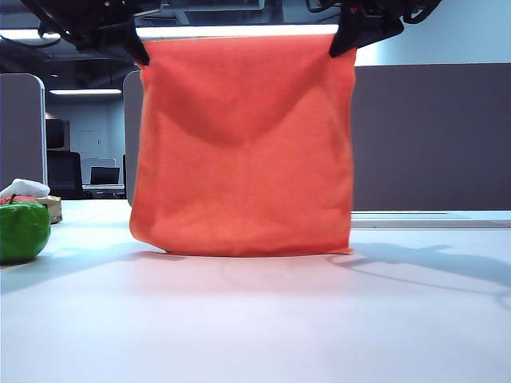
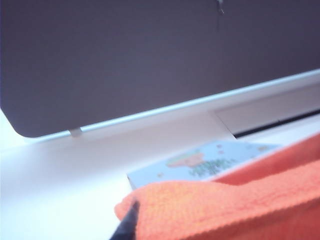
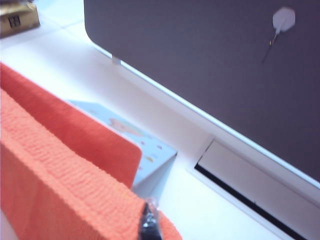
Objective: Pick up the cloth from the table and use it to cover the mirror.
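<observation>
Cloth (image 1: 243, 144) hung from both clamped pincers, left pincer (image 1: 137, 49) and right pincer (image 1: 343, 44), each pinching a top corner. Released unevenly, it could have slid off the hidden mirror onto the worktop (image 1: 255, 319).

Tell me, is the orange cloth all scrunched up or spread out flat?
Spread out. The left gripper and right gripper each pinch a top corner, so the cloth hangs like a curtain, its bottom edge at the table.
</observation>
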You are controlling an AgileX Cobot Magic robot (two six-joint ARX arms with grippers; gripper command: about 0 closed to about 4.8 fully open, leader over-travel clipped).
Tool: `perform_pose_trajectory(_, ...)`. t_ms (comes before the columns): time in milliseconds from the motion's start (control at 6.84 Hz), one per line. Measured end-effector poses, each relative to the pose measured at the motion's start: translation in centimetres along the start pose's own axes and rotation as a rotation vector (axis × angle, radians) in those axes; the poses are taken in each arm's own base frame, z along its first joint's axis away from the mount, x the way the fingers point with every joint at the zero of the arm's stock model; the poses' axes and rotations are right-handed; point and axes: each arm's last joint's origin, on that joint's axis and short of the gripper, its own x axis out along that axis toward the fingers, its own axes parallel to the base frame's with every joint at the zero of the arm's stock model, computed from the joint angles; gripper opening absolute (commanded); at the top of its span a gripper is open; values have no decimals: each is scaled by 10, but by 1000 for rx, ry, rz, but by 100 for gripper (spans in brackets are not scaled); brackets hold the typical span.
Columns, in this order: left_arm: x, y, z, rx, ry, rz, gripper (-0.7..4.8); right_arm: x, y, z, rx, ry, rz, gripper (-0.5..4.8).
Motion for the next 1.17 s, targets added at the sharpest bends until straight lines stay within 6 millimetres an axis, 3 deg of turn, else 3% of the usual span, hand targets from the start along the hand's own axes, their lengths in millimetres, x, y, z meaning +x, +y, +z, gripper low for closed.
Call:
perform_pose_trajectory(146,8,18,-3,-9,-39,3,-5,4,0,6,-3,-77,3,-5)
perform_pose_trajectory(585,19,21,-10,-10,-39,-13,-5,14,0,1,-2,-70,-9,-5)
perform_pose_trajectory(878,40,23,-22,-10,-69,-2,-5,33,0,-4,-2,-105,-44,-5)
perform_pose_trajectory(1170,47,24,-27,-10,-70,-1,-6,50,0,-16,1,-71,-78,-6)
